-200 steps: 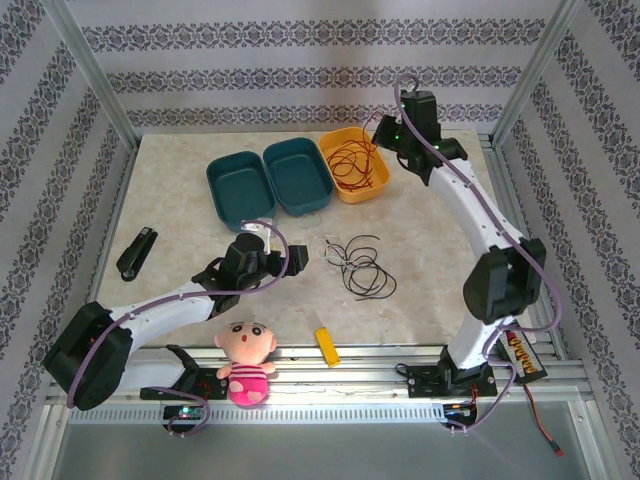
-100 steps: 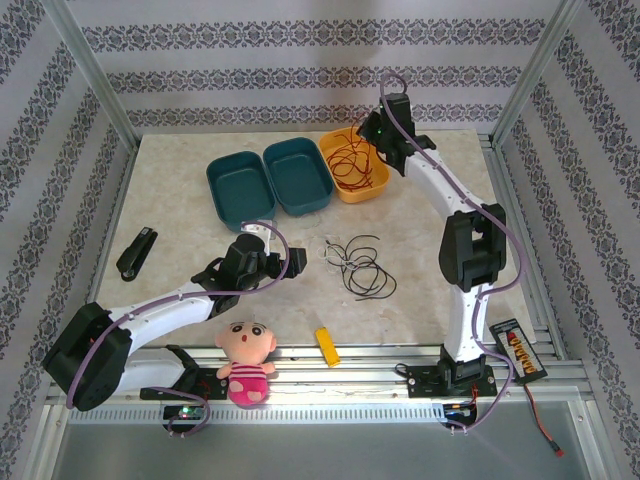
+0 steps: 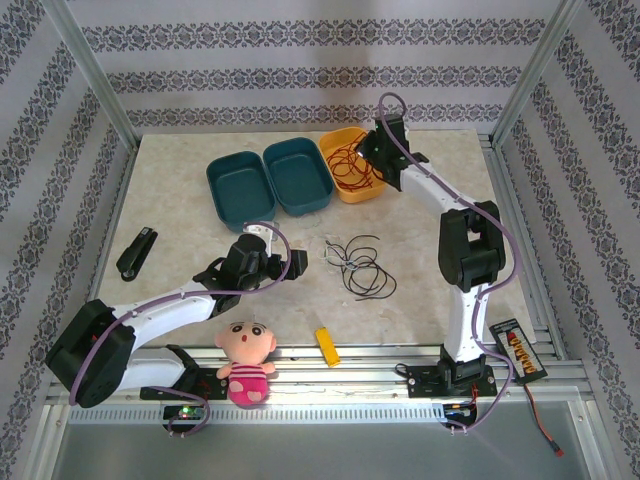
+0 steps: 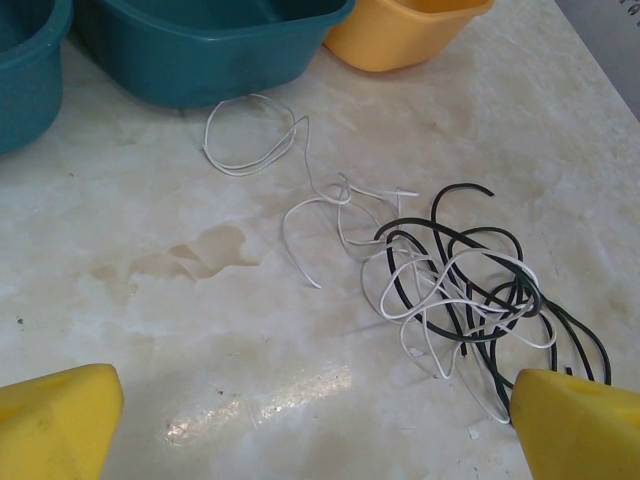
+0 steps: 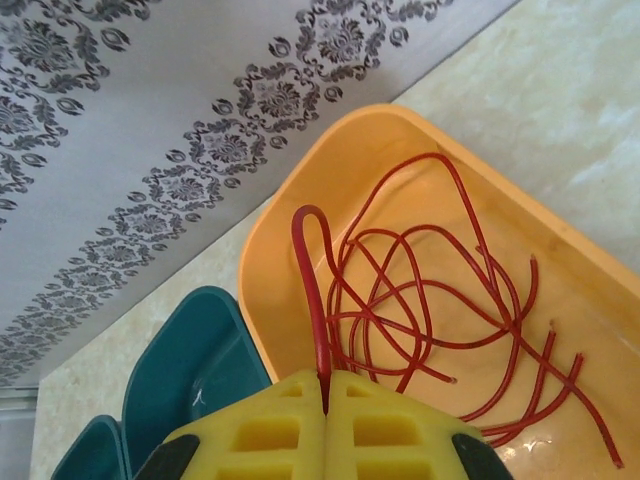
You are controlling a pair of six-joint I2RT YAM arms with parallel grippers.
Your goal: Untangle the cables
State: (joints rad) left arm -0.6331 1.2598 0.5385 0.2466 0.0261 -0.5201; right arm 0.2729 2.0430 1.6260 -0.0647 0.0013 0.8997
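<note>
Black and white cables (image 4: 455, 280) lie tangled on the marble table, seen from above as a small bundle (image 3: 358, 265) in the middle. A loose white wire (image 4: 250, 140) curls near the teal bin. Red cables (image 5: 430, 300) coil inside the yellow bin (image 5: 270, 250), which sits at the back (image 3: 362, 185). My right gripper (image 5: 327, 385) is shut on a red cable loop that rises above the bin; it hovers over the bin (image 3: 372, 150). My left gripper (image 3: 290, 262) stands open just left of the bundle, its yellow fingers (image 4: 55, 420) wide apart with bare table between.
Two teal bins (image 3: 268, 180) stand left of the yellow one. A black stapler (image 3: 136, 252) lies at the left. A pink doll (image 3: 246, 362) and a yellow block (image 3: 327, 346) sit by the near edge. A battery pack (image 3: 516, 352) rests at the lower right.
The right arm has swung left and folded in, bringing its gripper over the yellow bin with the red cable. The left arm has stayed still.
</note>
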